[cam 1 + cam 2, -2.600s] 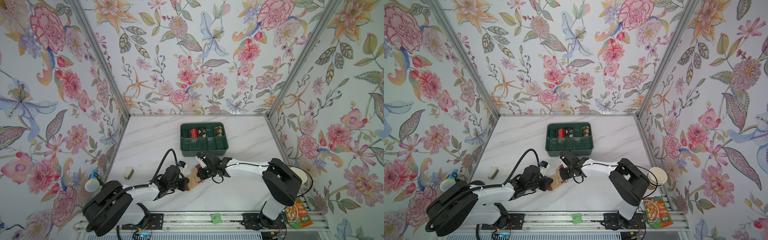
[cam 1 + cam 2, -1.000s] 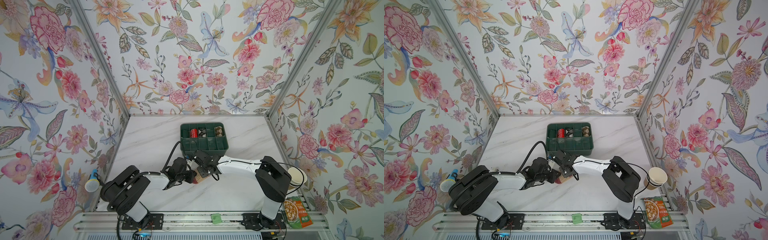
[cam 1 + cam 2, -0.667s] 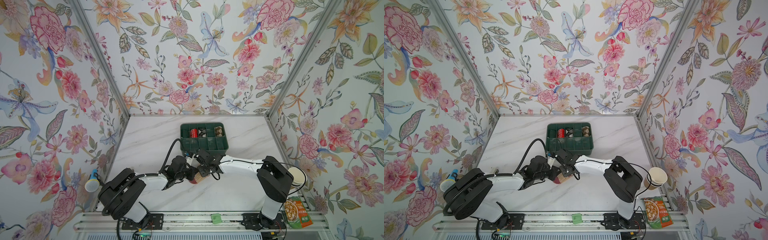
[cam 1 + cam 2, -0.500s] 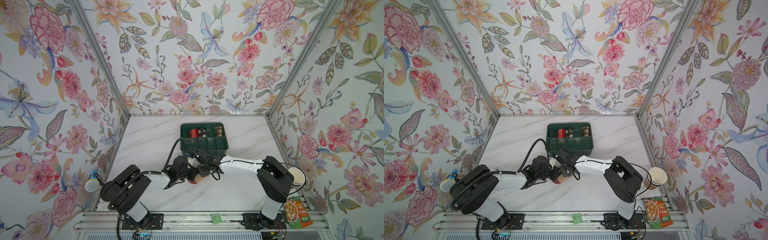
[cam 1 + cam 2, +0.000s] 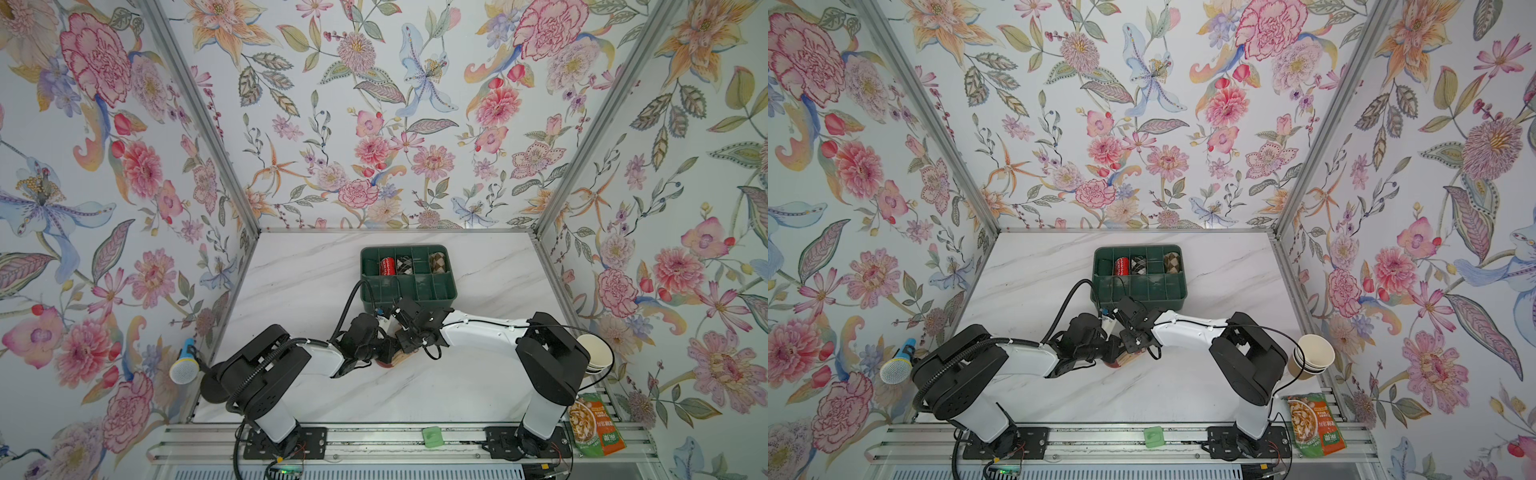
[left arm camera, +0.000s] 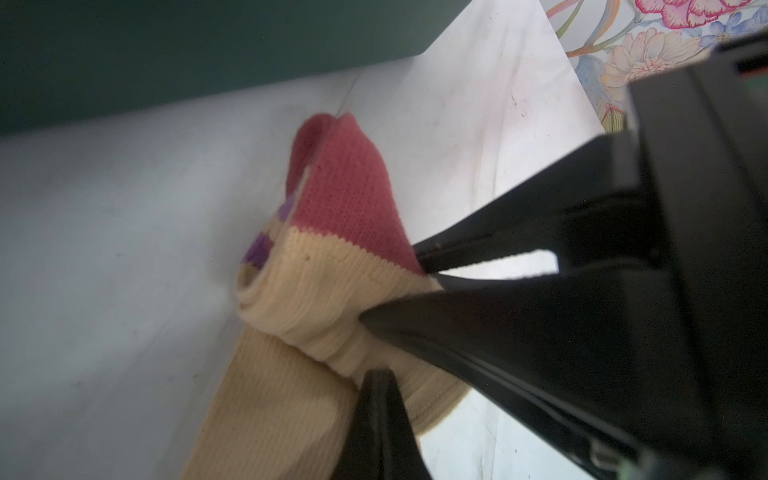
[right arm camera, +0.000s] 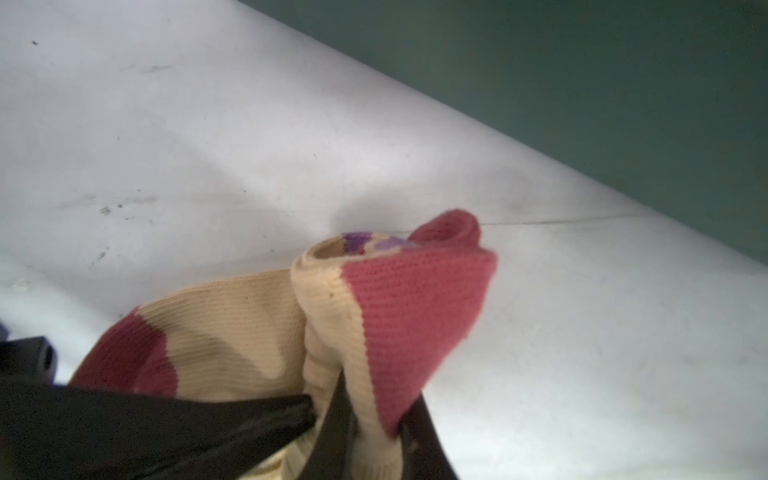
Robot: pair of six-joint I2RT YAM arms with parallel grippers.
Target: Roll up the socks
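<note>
A cream sock point(image 6: 291, 395) with a pink toe and purple stripes lies on the marble table point(image 5: 478, 386), just in front of the green bin. Its toe end is folded into a loose roll point(image 7: 399, 307). My right gripper point(image 7: 370, 428) is shut on that roll, with the fabric pinched between its fingers point(image 6: 478, 245). My left gripper point(image 6: 376, 374) is shut, its tip pressed on the flat cream part beside the roll. In both top views the two grippers point(image 5: 388, 347) point(image 5: 409, 338) meet over the sock point(image 5: 1117, 362) and hide most of it.
The green divided bin point(image 5: 415, 297) stands right behind the grippers, with three rolled socks point(image 5: 404, 264) in its back row. A microphone point(image 5: 183, 368) lies at the left edge. Paper cups point(image 5: 596, 357) and a snack packet point(image 5: 594, 428) sit at the right.
Since the earliest frames both grippers and the sock have shifted slightly right and closer to the bin, and the sock's end has been folded over. In the last half second almost nothing moves.
</note>
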